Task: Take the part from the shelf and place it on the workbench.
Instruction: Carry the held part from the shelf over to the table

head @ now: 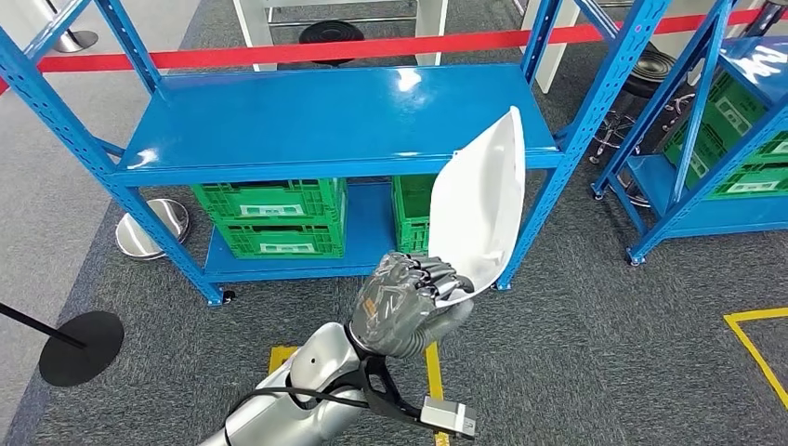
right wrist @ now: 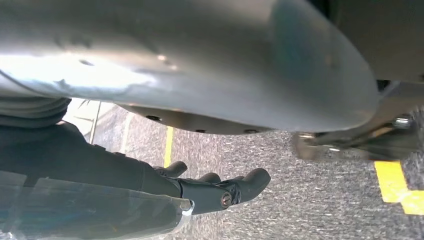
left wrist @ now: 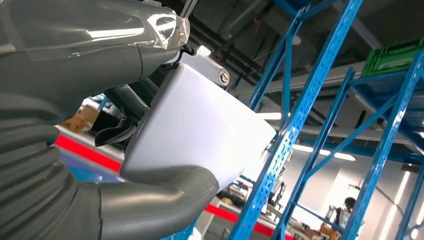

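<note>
The left hand grips the white part by its lower end; the part's long axis rises up and away in front of the blue shelf, clear of it. The right hand hangs beside the body, fingers loosely extended, holding nothing. No worktop is visible.

Green crates sit low in front of red tape, near a black stand base.
</note>
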Controlling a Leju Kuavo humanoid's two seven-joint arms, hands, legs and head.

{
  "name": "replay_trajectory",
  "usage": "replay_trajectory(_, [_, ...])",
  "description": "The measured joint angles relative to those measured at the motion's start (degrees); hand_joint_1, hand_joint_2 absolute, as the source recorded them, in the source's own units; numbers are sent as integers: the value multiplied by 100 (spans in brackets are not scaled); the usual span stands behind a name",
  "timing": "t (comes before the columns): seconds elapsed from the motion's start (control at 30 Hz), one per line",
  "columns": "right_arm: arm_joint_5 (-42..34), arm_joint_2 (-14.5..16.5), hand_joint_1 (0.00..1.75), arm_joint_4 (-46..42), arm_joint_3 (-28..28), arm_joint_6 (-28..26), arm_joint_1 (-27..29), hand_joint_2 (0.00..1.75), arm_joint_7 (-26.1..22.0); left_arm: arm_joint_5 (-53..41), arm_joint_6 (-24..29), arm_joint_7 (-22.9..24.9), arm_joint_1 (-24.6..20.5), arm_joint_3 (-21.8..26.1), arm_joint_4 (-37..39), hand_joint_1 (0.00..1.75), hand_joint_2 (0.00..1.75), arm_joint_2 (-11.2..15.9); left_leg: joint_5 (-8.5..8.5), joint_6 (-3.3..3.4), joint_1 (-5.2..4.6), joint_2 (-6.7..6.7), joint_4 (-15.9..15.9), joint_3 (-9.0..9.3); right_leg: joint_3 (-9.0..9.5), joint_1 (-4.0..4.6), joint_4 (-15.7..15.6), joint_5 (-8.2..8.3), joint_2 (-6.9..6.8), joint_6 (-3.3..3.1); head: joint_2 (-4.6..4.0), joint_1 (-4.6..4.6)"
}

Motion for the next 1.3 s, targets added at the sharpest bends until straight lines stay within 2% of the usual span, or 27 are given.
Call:
replay_trajectory(0.07, [-61, -6, 0, 0, -30, -64, -3, 0, -101, -6, -16, 0, 22, -22, -39, 175, 175, -2, 64, -15, -5, -5, 51, -122, 508, 5, -657, 254, 0, -48, 0, 1])
replay_trajectory(0.13, [-113, -13, 0, 1, -62, -132, -11, 0, -225, -8, -47, 0, 24, -46, -76, 175, 175, -7, 123, -60, -16, -6, 102, -210, 988, 26, -1409, 281, 3, -91, 0, -3])
replay_trajectory(0.17, [-126, -15, 0, 0, -77, -161, -13, 0, -285, -9, -62, 0, 24, -58, -86, 175, 175, -10, 160, -90, -17, -4, 114, -238, 1092, 41, -1605, 238, 5, -110, 0, -4])
replay_trajectory(0.23, [-134, -21, 0, 0, -107, -195, -9, 0, -362, -14, -77, 0, 27, -84, -92, 175, 175, -14, 246, -153, -13, -2, 111, -273, 1086, 62, -1680, 259, 8, -161, 0, -6])
replay_trajectory(0.3, [-137, -20, 0, 3, -140, -201, -11, 0, -395, -17, -79, 4, 26, -110, -98, 175, 175, -9, 123, -223, 1, -41, 215, -347, 1016, 41, -1701, 352, -13, -235, 0, -8])
replay_trajectory(0.33, [-139, -17, 0, 4, -153, -203, -14, 0, -403, -17, -79, 7, 26, -120, -102, 175, 175, -4, -83, -263, 11, -58, 412, -423, 962, 25, -1711, 412, -23, -265, 0, -19])
replay_trajectory(0.4, [-141, -14, 0, 6, -167, -204, -21, 0, -414, -17, -79, 11, 27, -137, -109, 175, 175, 3, -632, -327, 47, -71, 1113, -640, 827, 14, -1697, 525, -34, -288, 0, -45])
replay_trajectory(0.43, [-141, -14, 0, 6, -170, -204, -20, 0, -416, -17, -79, 12, 29, -145, -109, 175, 175, 7, -806, -344, 63, -69, 1471, -727, 747, 14, -1685, 582, -39, -287, 0, -50])
replay_trajectory(0.47, [-142, -16, 0, 6, -172, -204, -19, 0, -417, -17, -79, 13, 31, -150, -109, 175, 175, 11, -849, -352, 75, -67, 1698, -747, 663, 14, -1672, 637, -45, -282, 0, -49])
replay_trajectory(0.5, [-142, -18, 0, 6, -173, -204, -18, 0, -417, -17, -79, 13, 32, -154, -109, 175, 175, 15, -765, -354, 85, -66, 1729, -668, 579, 13, -1660, 691, -50, -273, 0, -50])
replay_trajectory(0.53, [-139, -20, 0, 6, -174, -210, -19, 0, -418, -22, -79, 14, 33, -155, -110, 175, 175, 17, -611, -351, 92, -66, 1560, -486, 502, 11, -1649, 744, -51, -260, 0, -50])
replay_trajectory(0.6, [-113, -21, 0, 6, -174, -241, -20, 0, -425, -49, -80, 28, 32, -157, -129, 175, 175, 8, -401, -338, 92, -72, 791, 108, 393, 13, -1632, 842, -45, -214, 0, -52])
replay_trajectory(0.67, [-81, -21, 0, 6, -173, -286, -22, 0, -458, -79, -81, 50, 27, -161, -159, 175, 175, -9, -452, -300, 68, -99, 142, 539, 343, 19, -1635, 942, -42, -146, 0, -52])
replay_trajectory(0.7, [-75, -21, 0, 6, -173, -301, -24, 0, -482, -87, -83, 59, 26, -163, -169, 175, 175, -15, -490, -270, 50, -112, 12, 599, 325, 19, -1646, 995, -44, -107, 0, -50])
replay_trajectory(0.77, [-70, -22, 0, 6, -173, -323, -25, 0, -531, -107, -90, 78, 28, -166, -174, 175, 175, -18, -432, -165, 40, -103, -18, 514, 278, -1, -1652, 1046, -46, -33, 0, -50])
replay_trajectory(0.8, [-63, -23, 0, 6, -173, -330, -22, 0, -555, -113, -93, 85, 30, -167, -174, 175, 175, -24, -378, -99, 44, -89, -19, 460, 232, -10, -1580, 945, -44, -6, 0, -40])
replay_trajectory(0.83, [-53, -25, 0, 6, -173, -342, -18, 0, -579, -120, -93, 92, 31, -167, -174, 175, 175, -33, -313, -37, 48, -73, -27, 396, 162, -15, -1407, 737, -41, 13, 0, -29])
replay_trajectory(0.87, [-42, -28, 0, 6, -173, -360, -16, 0, -605, -127, -89, 95, 31, -168, -174, 175, 175, -41, -246, 6, 44, -59, -26, 332, 71, -20, -1109, 434, -38, 23, 0, -16])
replay_trajectory(0.93, [-20, -38, 0, 6, -173, -392, -15, 0, -661, -144, -76, 105, 36, -169, -174, 175, 175, -48, -106, 46, 11, -46, -18, 165, -94, -19, -348, -70, -35, 35, 0, -2])
replay_trajectory(0.97, [-9, -48, 0, 6, -173, -402, -15, 0, -692, -152, -68, 109, 40, -170, -174, 175, 175, -46, -35, 53, -6, -39, -9, 71, -109, -16, -59, -134, -35, 30, 0, -3])
replay_trajectory(1.0, [0, -59, 0, 6, -173, -405, -15, 0, -721, -157, -63, 112, 44, -170, -174, 175, 175, -46, 29, 54, -19, -33, 3, -23, -43, -10, 58, -59, -34, 16, 0, -4])
replay_trajectory(1.03, [6, -71, 0, 6, -173, -408, -16, 0, -748, -162, -61, 114, 48, -171, -174, 175, 175, -46, 90, 50, -26, -31, 22, -117, 121, 0, -31, 103, -34, -8, 0, -4])
replay_trajectory(1.07, [9, -83, 0, 6, -173, -411, -19, 0, -770, -166, -59, 115, 49, -172, -175, 175, 175, -47, 147, 42, -30, -33, 46, -204, 383, 13, -313, 259, -32, -40, 0, -4])
replay_trajectory(1.1, [11, -95, 0, 5, -173, -413, -27, 0, -784, -168, -58, 116, 50, -171, -177, 175, 175, -50, 196, 25, -37, -36, 72, -280, 704, 29, -738, 302, -31, -70, 0, -3])
replay_trajectory(1.17, [17, -109, 0, 5, -172, -414, -46, 0, -801, -170, -45, 127, 56, -170, -184, 175, 175, -57, 297, -26, -45, -35, 106, -372, 1216, 58, -1525, 184, -22, -110, 0, -9])
replay_trajectory(1.23, [24, -116, 0, 6, -171, -413, -52, 0, -808, -172, -20, 138, 66, -172, -189, 175, 175, -60, 401, -88, -34, -27, 101, -402, 1323, 88, -1790, 109, -15, -151, 0, -13])
replay_trajectory(1.3, [32, -118, 0, 9, -171, -411, -48, 0, -805, -175, 8, 145, 84, -174, -190, 175, 175, -52, 344, -163, -16, -43, 146, -448, 1222, 77, -1786, 214, -32, -222, 0, -5])
